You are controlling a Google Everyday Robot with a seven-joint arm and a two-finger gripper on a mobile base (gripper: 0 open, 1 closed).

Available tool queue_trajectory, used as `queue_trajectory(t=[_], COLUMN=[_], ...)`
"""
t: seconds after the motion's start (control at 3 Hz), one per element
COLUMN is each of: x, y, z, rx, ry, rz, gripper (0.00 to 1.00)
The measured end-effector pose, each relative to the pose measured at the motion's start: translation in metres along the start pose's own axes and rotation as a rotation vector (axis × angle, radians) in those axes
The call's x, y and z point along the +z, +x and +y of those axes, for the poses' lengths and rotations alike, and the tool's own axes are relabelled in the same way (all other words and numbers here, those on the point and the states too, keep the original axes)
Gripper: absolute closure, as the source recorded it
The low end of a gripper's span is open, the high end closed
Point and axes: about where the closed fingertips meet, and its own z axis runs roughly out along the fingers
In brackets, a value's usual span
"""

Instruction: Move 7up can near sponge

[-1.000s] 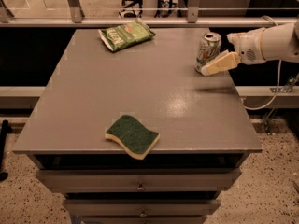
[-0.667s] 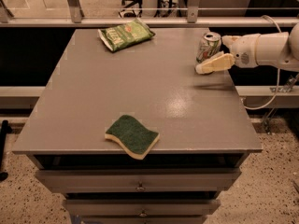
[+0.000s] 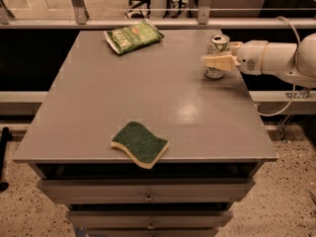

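The 7up can (image 3: 217,44) stands upright on the grey table (image 3: 163,98) near its far right edge. It is silver-white with a shiny top. My gripper (image 3: 215,58) reaches in from the right on a white arm (image 3: 276,58) and is right at the can, with part of it crossing the can's front. The sponge (image 3: 139,143), dark green over pale yellow foam, lies near the table's front edge, far from the can.
A flat green snack bag (image 3: 133,36) lies at the far left-centre of the table. Drawers (image 3: 148,196) sit under the table front. A railing (image 3: 148,21) runs behind the table. A cable (image 3: 291,98) hangs at the right.
My gripper has moved left and farther back at the can, from beside its right to across its front. The can has shifted slightly left; the sponge and bag have not moved.
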Motion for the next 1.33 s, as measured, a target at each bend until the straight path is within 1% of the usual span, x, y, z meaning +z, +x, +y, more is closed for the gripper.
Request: queue_trajectory(t=[0.33,0.67,1.0,1.33], x=[0.0,0.003,0.005,0.006], y=[-0.014,-0.016,-0.017,-0.023], z=[0.011,0.015,0.017,0.039], rx=[-0.016,-0.02,-0.019,-0.001], ry=[-0.016,-0.024,-0.03,-0.069], rz=[-0.054,-0.062,-0.063,-0.079], gripper=[0.72,0.96,1.0,1.0])
